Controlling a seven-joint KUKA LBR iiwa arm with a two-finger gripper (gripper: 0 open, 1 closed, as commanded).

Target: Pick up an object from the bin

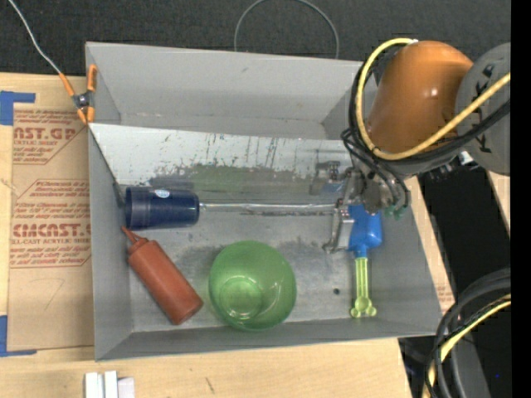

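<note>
Blue-headed, green-handled tool [364,234] just beside the gripper [345,222], apart or together: no telling.

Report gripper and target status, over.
Gripper low at right of bin, beside blue-headed tool with yellow-green handle. Tool flat on floor. Green bowl nearest, apart.

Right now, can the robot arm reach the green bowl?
Probably yes. The green bowl sits uncovered, and bare bin floor lies between it and the arm. The red bottle lies on its other side, out of the way.
</note>
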